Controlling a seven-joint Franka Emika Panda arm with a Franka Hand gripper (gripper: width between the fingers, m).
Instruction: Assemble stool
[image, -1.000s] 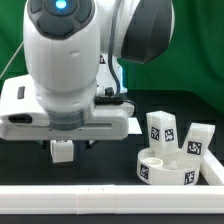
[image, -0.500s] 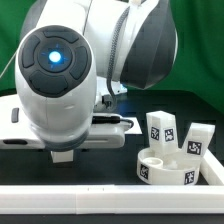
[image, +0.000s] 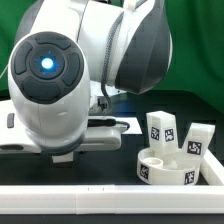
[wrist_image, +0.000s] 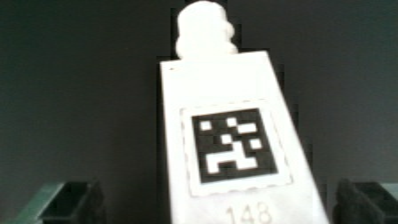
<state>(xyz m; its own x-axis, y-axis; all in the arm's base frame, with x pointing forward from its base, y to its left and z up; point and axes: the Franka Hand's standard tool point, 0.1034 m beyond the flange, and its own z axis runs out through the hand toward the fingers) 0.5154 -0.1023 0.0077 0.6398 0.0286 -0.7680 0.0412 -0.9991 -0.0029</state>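
Wrist view: the tool (wrist_image: 217, 204) hangs over a stool leg (wrist_image: 222, 120) on the dark counter (wrist_image: 71, 90), with the leg's tag facing the camera. The tool's fingertips (wrist_image: 68, 200) are spread wide, clear of the leg on both sides. At the exterior view's right the seat disc (image: 166, 168) rests with a second leg (image: 160, 128) upright and a third leg (image: 198, 140) leaning just behind it.
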